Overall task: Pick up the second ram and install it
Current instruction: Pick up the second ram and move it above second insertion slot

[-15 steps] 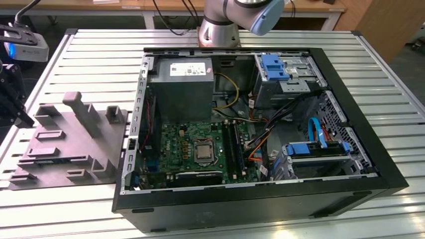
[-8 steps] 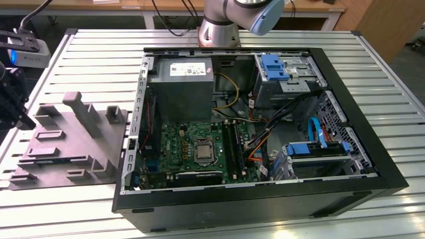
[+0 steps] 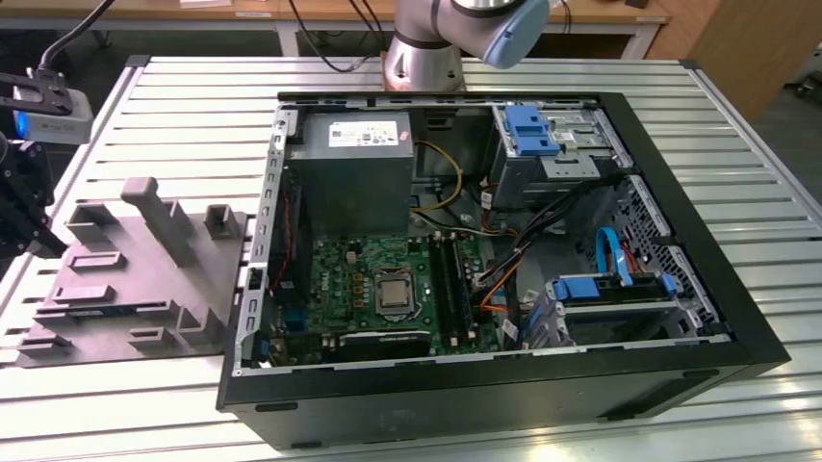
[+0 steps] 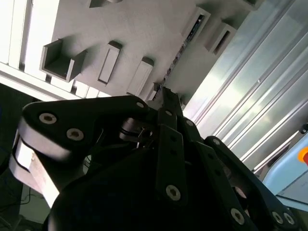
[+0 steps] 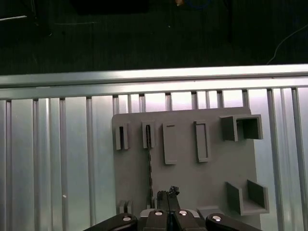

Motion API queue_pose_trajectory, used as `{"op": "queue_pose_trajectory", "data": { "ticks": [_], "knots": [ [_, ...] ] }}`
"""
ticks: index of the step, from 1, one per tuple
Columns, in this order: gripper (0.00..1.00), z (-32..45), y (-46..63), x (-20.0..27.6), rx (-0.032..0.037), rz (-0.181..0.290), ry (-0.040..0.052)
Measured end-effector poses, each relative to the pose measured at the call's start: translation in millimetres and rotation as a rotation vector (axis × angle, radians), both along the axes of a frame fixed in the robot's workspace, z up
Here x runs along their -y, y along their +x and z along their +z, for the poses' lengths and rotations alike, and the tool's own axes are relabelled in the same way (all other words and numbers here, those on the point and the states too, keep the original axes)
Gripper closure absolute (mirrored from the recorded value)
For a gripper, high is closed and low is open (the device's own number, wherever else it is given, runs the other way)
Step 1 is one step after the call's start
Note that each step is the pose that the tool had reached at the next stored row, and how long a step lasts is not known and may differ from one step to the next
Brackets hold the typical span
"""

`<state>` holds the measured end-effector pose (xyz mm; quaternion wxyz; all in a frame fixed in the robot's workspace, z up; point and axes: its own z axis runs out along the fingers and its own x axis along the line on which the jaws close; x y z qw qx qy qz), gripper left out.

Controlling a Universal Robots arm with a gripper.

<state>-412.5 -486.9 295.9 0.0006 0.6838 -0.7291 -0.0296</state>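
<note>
The second ram (image 5: 149, 168) stands on edge in the grey fixture (image 3: 141, 279), at nine o'clock of the computer case (image 3: 514, 390). It looks light, stiff and fragile, so pinch its flat faces. The end effector (image 5: 168, 193) is closed.

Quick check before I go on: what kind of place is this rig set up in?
Probably a lab or workshop bench for computer assembly: an open computer case sits on a slatted metal table beside a grey holder plate, with wooden workbenches behind.
</note>
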Motion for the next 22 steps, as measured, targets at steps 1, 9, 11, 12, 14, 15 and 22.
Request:
{"op": "queue_pose_trajectory", "data": {
  "ticks": [1,9,11,12,14,15,22],
  "knots": [
    [0.90,-1.6,-1.1,0.0,0.0001,-0.002,-0.0002],
    [0.90,-5.6,-2.5,0.0,0.0000,-0.007,-0.0009],
    [0.90,-6.5,-3.4,1.3,0.0003,-0.007,-0.0007],
    [0.90,-7.2,-3.7,2.2,0.0000,-0.007,-0.0009],
    [0.90,-9.9,-4.1,4.9,0.0001,-0.007,-0.0009],
    [0.90,-11.6,-4.1,6.0,0.0002,-0.007,-0.0008],
    [0.90,-24.4,-4.3,9.1,0.0001,-0.007,-0.0008]
  ]
}}
